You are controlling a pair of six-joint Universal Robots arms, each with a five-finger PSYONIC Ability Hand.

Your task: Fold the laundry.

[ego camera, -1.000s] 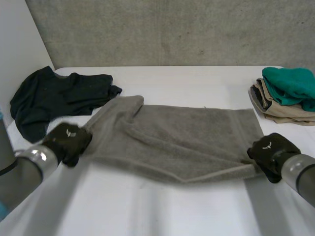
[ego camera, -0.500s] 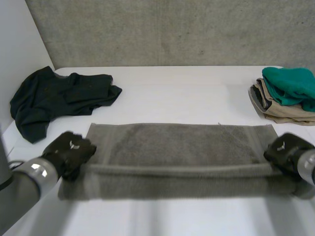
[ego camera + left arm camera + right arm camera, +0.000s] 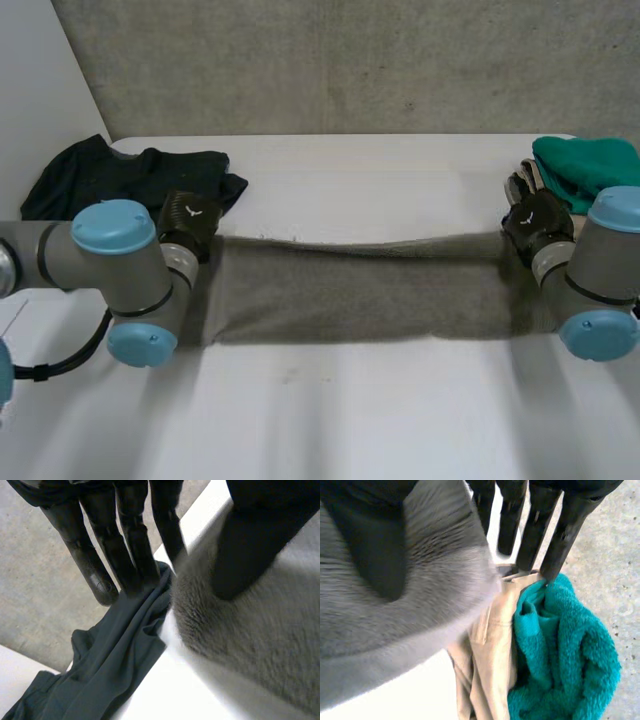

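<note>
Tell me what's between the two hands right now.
In the head view, the grey towel spans the whole stretch from the left hand to the right hand; each is letting go of one end.

Robot lab or test cell, shown by: bare grey concrete wall [image 3: 350,65] at 12 o'clock; plain white table [image 3: 380,185]; white side panel [image 3: 35,100] at 10 o'clock. Grey arms w/ light-blue caps are seen: left arm [image 3: 113,250] at 9 o'clock, right arm [image 3: 610,255] at 3. Dark clothes heap [image 3: 120,180] at 10, folded stack [image 3: 585,160] at 2.
</note>
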